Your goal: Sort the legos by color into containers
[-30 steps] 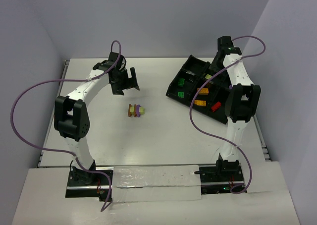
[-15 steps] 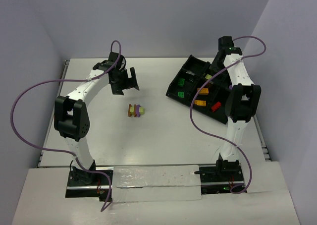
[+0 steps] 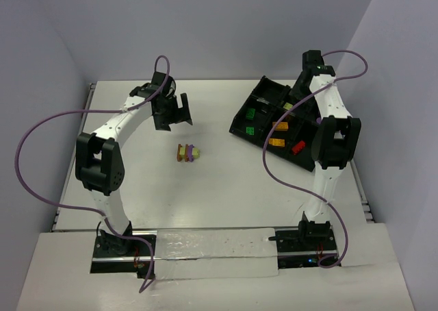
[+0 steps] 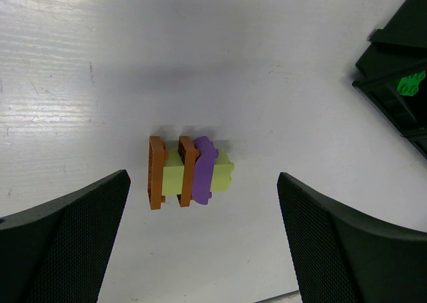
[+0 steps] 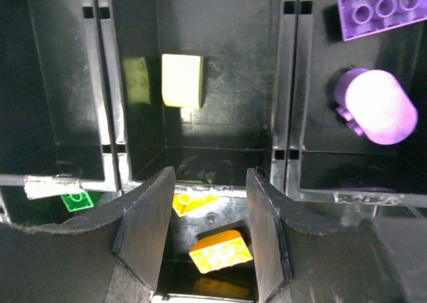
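A lego cluster [image 3: 188, 152] of two orange plates, a yellow-green brick and a purple piece lies on the white table; in the left wrist view the cluster [image 4: 187, 171] sits between and below my fingers. My left gripper [image 3: 176, 114] [image 4: 203, 213] is open and empty, hovering just behind the cluster. The black divided tray [image 3: 263, 92] stands at the back right. My right gripper [image 3: 296, 95] [image 5: 210, 216] is open and empty over the tray. An orange brick [image 5: 220, 251] lies in the compartment below it, and a yellow-green brick [image 5: 182, 81] in the one beyond.
Other compartments hold purple pieces [image 5: 373, 106], green bricks [image 3: 251, 112] and a red brick [image 3: 298, 146]. The tray's corner [image 4: 393, 56] shows at the right of the left wrist view. Purple cables loop beside both arms.
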Tool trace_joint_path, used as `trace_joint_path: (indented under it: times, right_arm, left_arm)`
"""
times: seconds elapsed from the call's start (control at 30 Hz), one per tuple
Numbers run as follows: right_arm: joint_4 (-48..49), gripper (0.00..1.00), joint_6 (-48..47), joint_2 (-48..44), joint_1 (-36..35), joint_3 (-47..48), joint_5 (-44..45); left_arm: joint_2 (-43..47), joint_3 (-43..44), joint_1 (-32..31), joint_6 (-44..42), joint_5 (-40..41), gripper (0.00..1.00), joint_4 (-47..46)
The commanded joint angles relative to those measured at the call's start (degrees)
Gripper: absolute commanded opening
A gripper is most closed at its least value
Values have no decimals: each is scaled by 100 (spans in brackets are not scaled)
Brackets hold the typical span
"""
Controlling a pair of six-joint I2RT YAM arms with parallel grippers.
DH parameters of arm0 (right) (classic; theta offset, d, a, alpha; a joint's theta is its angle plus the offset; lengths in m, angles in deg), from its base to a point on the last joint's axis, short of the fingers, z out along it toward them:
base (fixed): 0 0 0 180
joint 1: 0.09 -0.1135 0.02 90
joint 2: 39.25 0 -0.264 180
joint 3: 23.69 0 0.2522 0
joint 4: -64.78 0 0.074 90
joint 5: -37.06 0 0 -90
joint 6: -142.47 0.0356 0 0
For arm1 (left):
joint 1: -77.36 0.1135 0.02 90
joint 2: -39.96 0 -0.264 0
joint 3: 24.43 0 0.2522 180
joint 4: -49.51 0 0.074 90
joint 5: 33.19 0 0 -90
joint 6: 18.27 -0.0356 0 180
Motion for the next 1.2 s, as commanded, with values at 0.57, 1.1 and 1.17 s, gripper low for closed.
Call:
trace_joint_path:
  times: [0.57,1.1,1.17]
  right_arm:
    - [937,54,-295,-1147,-800,-895,-1290]
    - [927,54,-272,-1181,-872,-1007,-1310]
    - [919,54,-272,-1181,-879,-1023,-1333]
  left_arm:
    - [88,169,-132,-125,60,97,-16]
    - [150,-701,-391,40,674,69,26]
    - [134,-685,-383,195,868,62,18]
